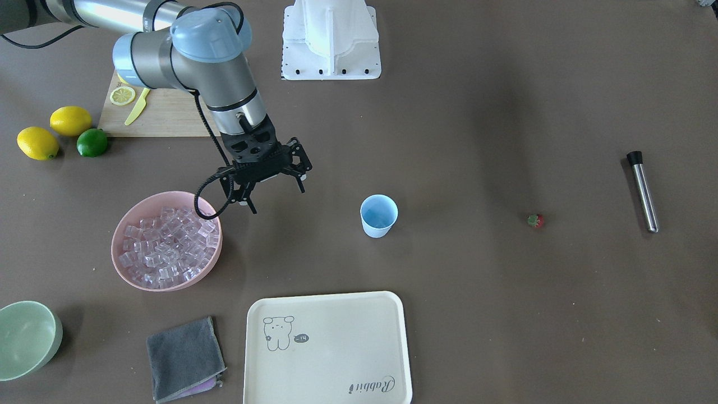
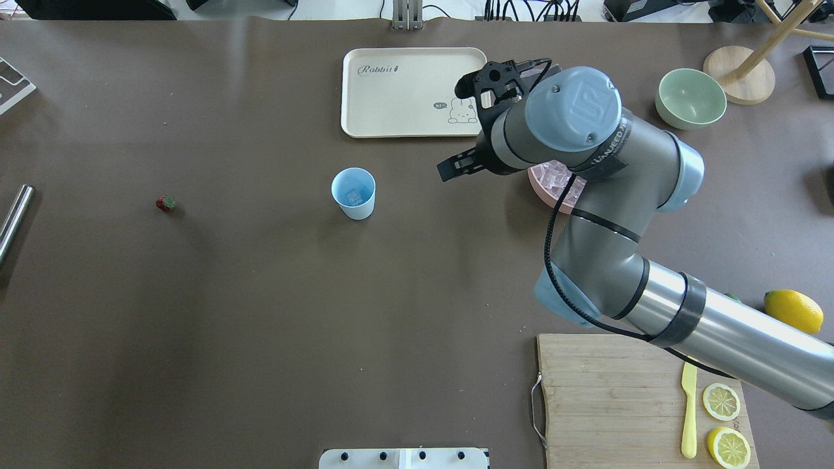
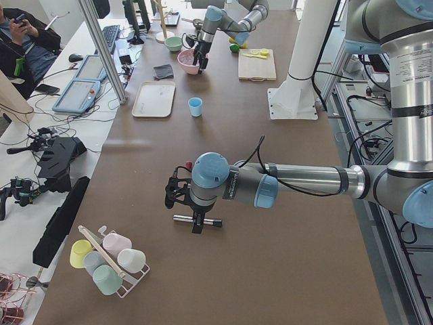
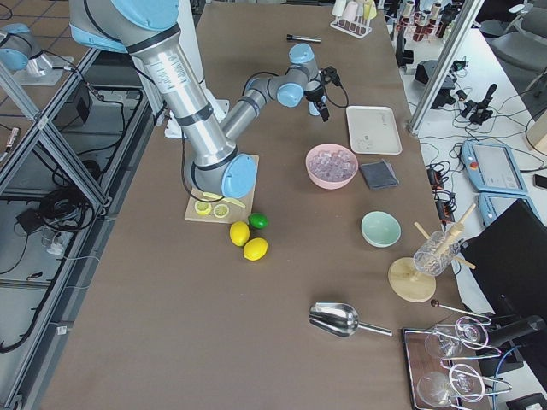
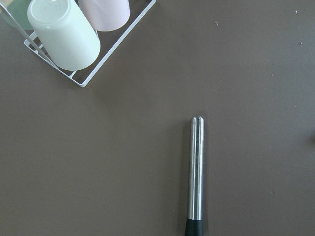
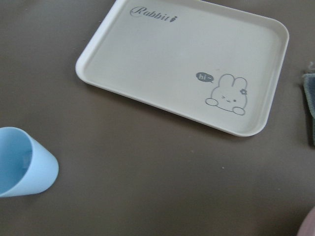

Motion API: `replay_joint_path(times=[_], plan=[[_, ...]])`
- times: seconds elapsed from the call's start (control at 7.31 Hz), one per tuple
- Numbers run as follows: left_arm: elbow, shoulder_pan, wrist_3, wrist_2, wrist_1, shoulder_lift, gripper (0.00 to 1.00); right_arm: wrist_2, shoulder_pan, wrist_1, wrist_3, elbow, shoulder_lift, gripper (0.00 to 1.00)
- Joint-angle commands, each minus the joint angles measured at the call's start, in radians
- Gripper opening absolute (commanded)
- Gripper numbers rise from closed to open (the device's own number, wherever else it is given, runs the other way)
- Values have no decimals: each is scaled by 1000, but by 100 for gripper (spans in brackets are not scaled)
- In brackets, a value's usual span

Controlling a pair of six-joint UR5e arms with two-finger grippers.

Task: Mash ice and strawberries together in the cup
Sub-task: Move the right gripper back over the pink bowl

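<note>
"Rabbit" in script, there at the 11 o'clock corner of the tray [image 6: 162,54] under my right wrist camera. Down at 4 o'clock, a speech bubble [image 6: 205,76] reads "hi~", just beside the drawn bunny [image 6: 226,96]. From overhead, the blue cap [image 2: 573,107] on my right arm carries the "UR" mark. The black band [image 2: 609,146] beside it has white lettering, only partly legible.
</note>
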Motion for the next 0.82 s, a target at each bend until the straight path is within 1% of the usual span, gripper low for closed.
replay_joint_path(times=[0.0,0.14,0.27,0.41,0.55,0.68], plan=[[0,-2,1,-1,0,1,99,-17,86,-2,-4,18,-126,97],[-6,-11,2,-1,-2,11,99,-41,109,-5,-89,16,-127,95],[-5,-11,2,-1,-2,12,99,-84,119,-6,-296,9,-128,94],[-6,-13,1,-3,-2,12,99,-129,117,-12,-418,-2,-131,94],[-6,-13,1,-3,-2,12,99,-169,107,-20,-494,-33,-127,89],[-5,-13,1,-3,-2,10,99,-209,101,-17,-583,-56,-119,89]])
